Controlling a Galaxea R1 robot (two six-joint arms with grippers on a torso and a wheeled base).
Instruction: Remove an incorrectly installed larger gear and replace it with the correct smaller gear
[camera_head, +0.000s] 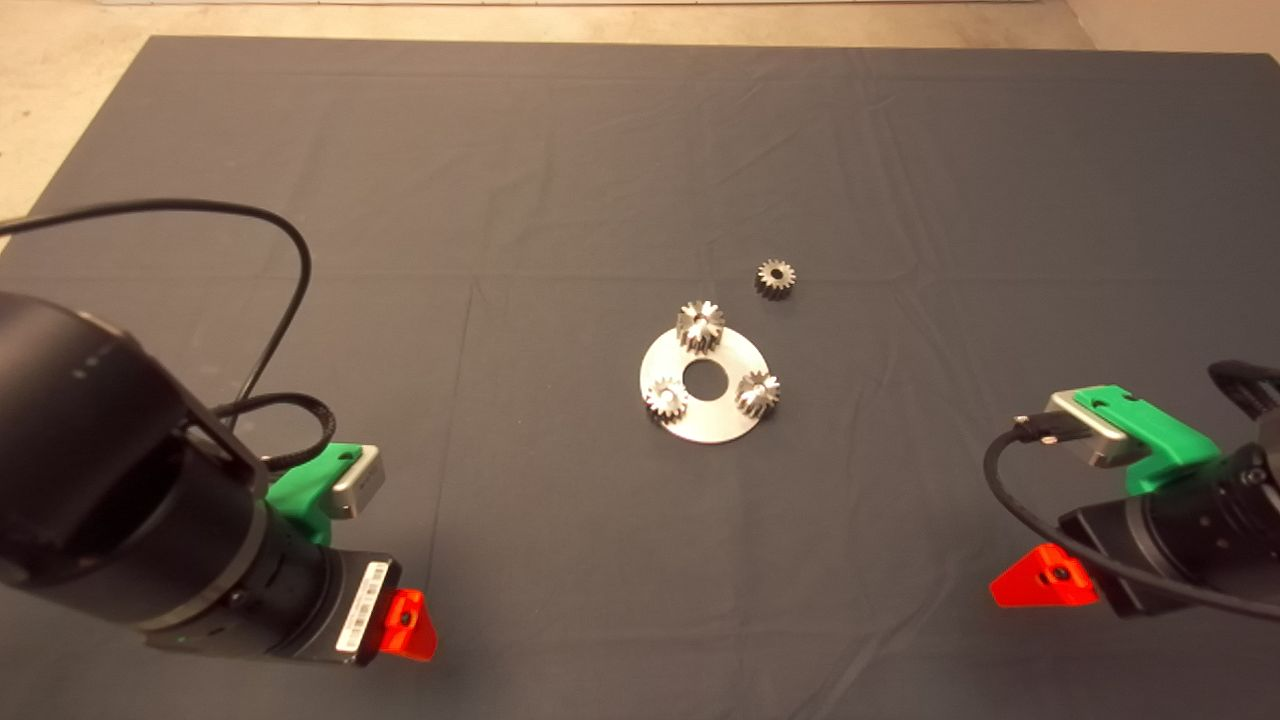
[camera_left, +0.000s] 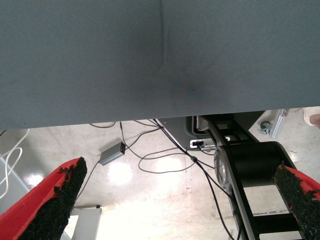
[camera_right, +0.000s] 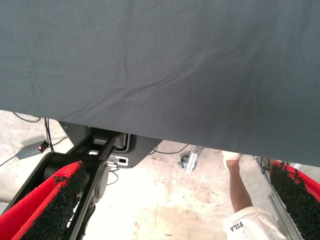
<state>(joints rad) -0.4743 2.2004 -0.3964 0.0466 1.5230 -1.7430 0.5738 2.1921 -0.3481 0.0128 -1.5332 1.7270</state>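
Both end effectors, left (camera_left: 177, 200) and right (camera_right: 175, 200), gape wide, empty, at the mat's (camera_head: 560, 150) near edge.

Dark mat (camera_head: 560, 150): round steel plate (camera_head: 703, 424) mid-mat; smaller gear (camera_head: 775, 277) near it, apart.

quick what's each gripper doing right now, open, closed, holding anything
Left gripper: open, empty, parked at the mat's lower left edge.
Right gripper: open, empty, parked at the lower right edge.
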